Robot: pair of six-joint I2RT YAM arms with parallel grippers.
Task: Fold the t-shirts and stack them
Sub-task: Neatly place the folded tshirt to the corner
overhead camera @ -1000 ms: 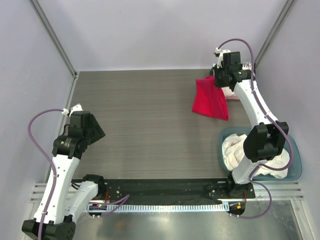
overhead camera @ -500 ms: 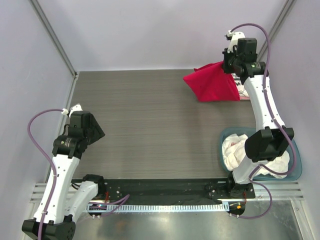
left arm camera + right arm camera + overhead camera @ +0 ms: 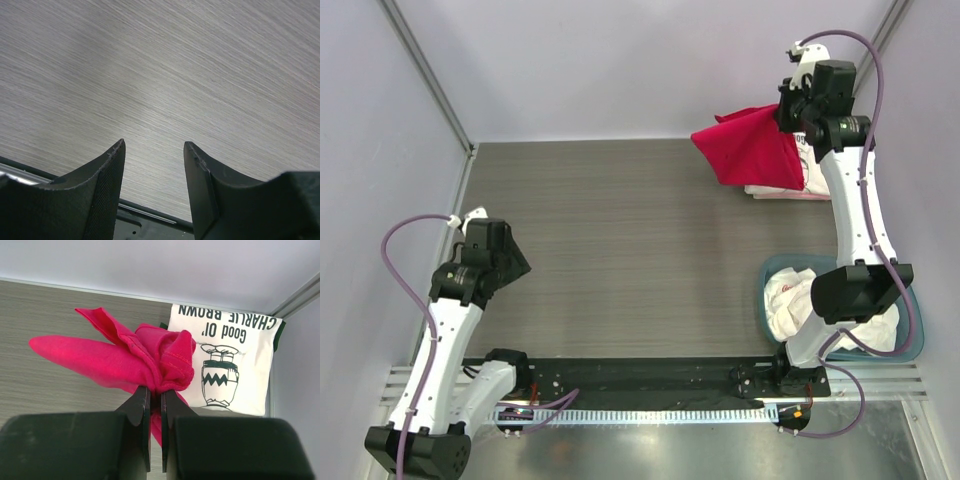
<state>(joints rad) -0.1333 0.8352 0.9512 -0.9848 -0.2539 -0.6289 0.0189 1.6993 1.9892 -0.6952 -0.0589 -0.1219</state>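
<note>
My right gripper [image 3: 786, 112] is shut on the crimson red t-shirt [image 3: 750, 148] and holds it in the air at the far right corner. In the right wrist view the red t-shirt [image 3: 125, 357] bunches above the closed gripper [image 3: 155, 392]. The folded cream Charlie Brown t-shirt [image 3: 225, 360] lies flat on the table beneath it, against the back wall; the red shirt hides most of it in the top view [image 3: 810, 178]. White t-shirts [image 3: 790, 305] lie crumpled in the tub. My left gripper [image 3: 154, 150] is open and empty above bare table at the near left [image 3: 505, 262].
The blue-grey plastic tub [image 3: 912, 335] stands at the near right beside the right arm's base. A black rail [image 3: 650, 375] runs along the table's near edge. Walls close in the back and both sides.
My right gripper has lifted the red t-shirt and carried it back and to the right, over the cream shirt. The left arm has barely moved.
</note>
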